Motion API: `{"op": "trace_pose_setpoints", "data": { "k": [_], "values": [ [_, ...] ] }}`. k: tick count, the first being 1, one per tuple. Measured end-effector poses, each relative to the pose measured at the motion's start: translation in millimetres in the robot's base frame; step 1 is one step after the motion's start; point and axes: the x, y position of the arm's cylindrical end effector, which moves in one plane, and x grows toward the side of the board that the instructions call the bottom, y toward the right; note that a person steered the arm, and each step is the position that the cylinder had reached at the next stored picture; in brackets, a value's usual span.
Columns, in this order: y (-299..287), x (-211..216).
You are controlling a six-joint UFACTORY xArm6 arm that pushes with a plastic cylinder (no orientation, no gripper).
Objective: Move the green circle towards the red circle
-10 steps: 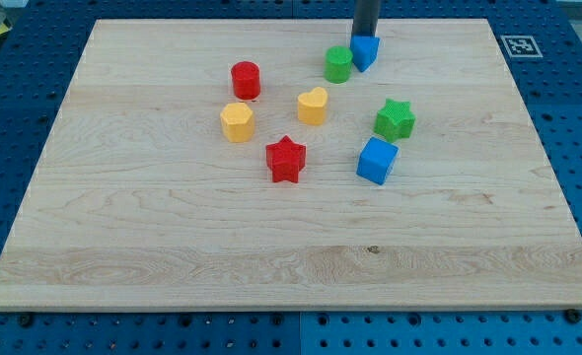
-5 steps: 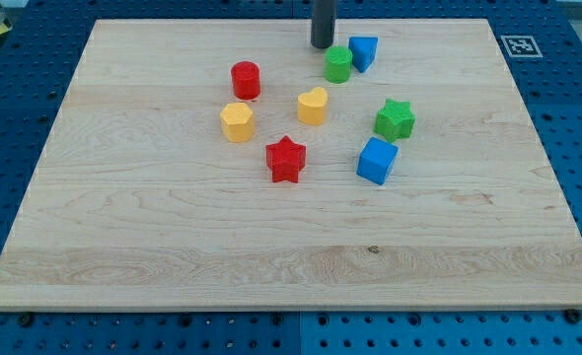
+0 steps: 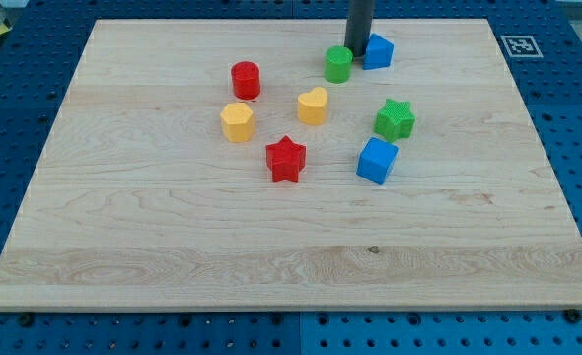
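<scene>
The green circle (image 3: 338, 64) stands near the view's top, right of centre. The red circle (image 3: 246, 80) stands to its left, a good gap away. My tip (image 3: 357, 56) is down on the board just right of the green circle, between it and a small blue block (image 3: 377, 51). The tip is close against the green circle's right side; I cannot tell whether they touch.
A yellow heart (image 3: 313, 105), a yellow block (image 3: 237, 121) and a red star (image 3: 285, 159) lie below the two circles. A green star (image 3: 396, 118) and a blue cube (image 3: 377, 160) lie lower right. The wooden board (image 3: 173, 247) has blue pegboard around it.
My tip went from above the blue block to the green circle's upper left, then back right between the two. The blue block has shifted a little to the right.
</scene>
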Motion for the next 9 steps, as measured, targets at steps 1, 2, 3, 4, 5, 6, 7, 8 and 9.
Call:
{"op": "trace_pose_setpoints", "data": {
  "k": [1,2,3,4,5,6,7,8,9],
  "values": [
    [0.9,12.6],
    [-2.3,25.4],
    [-4.4,35.4],
    [-16.7,48.1],
    [-27.8,57.5],
    [-27.8,60.0],
    [-27.9,60.2],
    [-42.8,60.2],
    [-54.6,60.2]
  ]
}}
